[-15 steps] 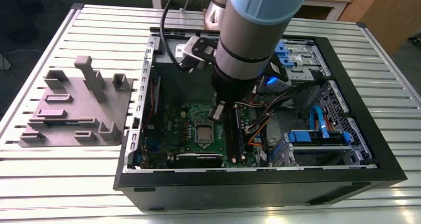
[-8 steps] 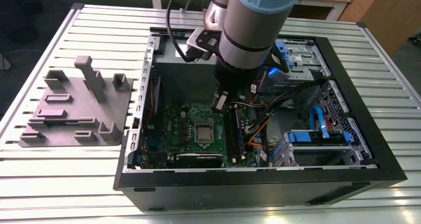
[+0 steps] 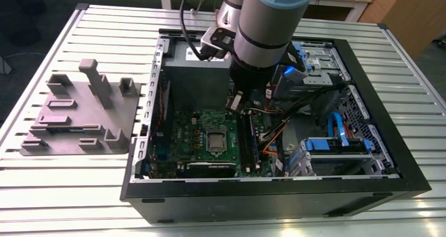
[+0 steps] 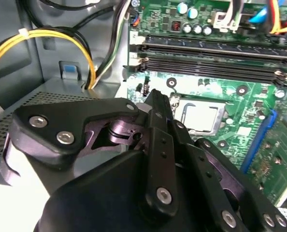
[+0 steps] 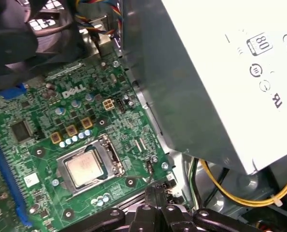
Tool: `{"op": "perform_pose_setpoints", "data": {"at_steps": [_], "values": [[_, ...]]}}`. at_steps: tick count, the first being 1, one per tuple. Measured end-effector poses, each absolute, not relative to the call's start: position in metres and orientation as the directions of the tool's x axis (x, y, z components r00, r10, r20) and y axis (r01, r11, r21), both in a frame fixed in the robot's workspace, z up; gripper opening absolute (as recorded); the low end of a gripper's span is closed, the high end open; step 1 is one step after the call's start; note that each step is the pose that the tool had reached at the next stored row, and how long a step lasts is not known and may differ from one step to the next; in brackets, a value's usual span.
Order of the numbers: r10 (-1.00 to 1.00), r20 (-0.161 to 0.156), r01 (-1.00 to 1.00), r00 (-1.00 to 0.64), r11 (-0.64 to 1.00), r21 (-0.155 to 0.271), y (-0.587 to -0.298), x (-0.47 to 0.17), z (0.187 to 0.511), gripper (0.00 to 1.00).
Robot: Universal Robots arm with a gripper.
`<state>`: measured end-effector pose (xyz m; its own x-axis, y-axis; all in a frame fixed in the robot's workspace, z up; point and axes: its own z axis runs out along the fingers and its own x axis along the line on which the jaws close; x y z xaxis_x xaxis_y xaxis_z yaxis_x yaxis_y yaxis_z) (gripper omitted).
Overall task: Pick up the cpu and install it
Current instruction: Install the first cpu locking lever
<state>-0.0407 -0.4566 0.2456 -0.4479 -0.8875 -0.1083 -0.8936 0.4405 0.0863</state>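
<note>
In the exterior view the arm (image 3: 268, 33) is cut off by the top edge and hides part of the case (image 3: 390, 117) interior behind it. In the second wrist view the gripper (image 4: 155, 104) body covers much of the motherboard (image 4: 240, 111) and the near rim of the cpu (image 4: 200, 116). In the first wrist view the gripper (image 5: 158, 193) is cut by the edge.

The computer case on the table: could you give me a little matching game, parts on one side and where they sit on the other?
Things:
1. cpu
2. grey plastic fixture
3. pincer
4. power supply box

Places:
A. on the table, outside the computer case
B. in the socket on the green motherboard
C. inside the case, beside the motherboard
D. above the motherboard, near the socket

Pairs: 1-B, 2-A, 3-D, 4-C
</note>
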Motion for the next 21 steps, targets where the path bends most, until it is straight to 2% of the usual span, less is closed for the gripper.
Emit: {"op": "perform_pose_setpoints", "data": {"at_steps": [21], "values": [[-0.889, -0.112, -0.895, -0.444, 0.436, 0.089, -0.446, -0.045, 0.237, 0.10]]}}
